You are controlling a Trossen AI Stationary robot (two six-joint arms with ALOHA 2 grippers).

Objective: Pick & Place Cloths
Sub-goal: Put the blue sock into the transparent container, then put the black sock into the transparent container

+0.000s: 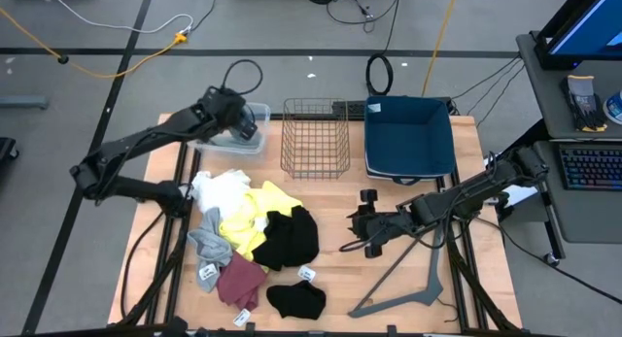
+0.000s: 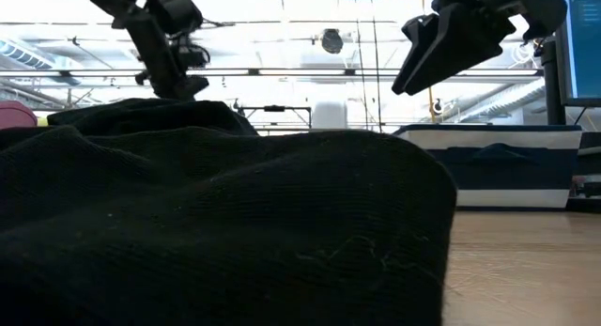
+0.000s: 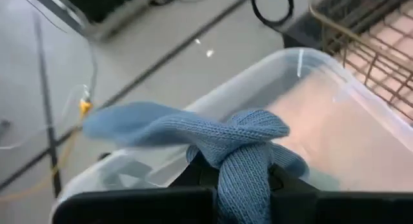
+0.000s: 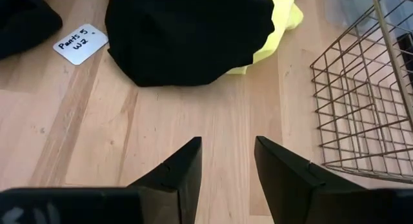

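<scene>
Cloths lie heaped at the lower left of the high view: a white one (image 1: 220,189) at the top of the heap, a yellow one (image 1: 255,213) beside it, a black one (image 1: 292,236) toward the centre, a grey one (image 1: 210,246) and a maroon one (image 1: 239,279) below, and a second small black piece (image 1: 296,300) near the bottom edge. White tags (image 1: 307,274) lie among them on the wooden table (image 1: 340,279).

At the upper left of that view the left gripper (image 1: 243,123) reaches over a clear plastic tub (image 1: 255,116). In the left wrist view its fingers are clamped on a blue-grey knitted cloth (image 3: 239,146), which bunches between them and trails out above the tub's rim (image 3: 303,56).

The right gripper (image 1: 362,230) hovers well above bare wood right of centre, just right of the black cloth. In the right wrist view its two fingers (image 4: 181,169) stand apart with nothing between them, the black cloth (image 4: 187,33) and yellow cloth (image 4: 274,17) ahead, a tag marked "Pants" (image 4: 80,43) at the upper left, and the wire basket (image 4: 361,101) at the right edge.

The wire basket (image 1: 315,138) stands at top centre of the high view, with a dark blue bin (image 1: 408,138) just to its right. A grey clothes hanger (image 1: 403,293) lies at the lower right of the table.
</scene>
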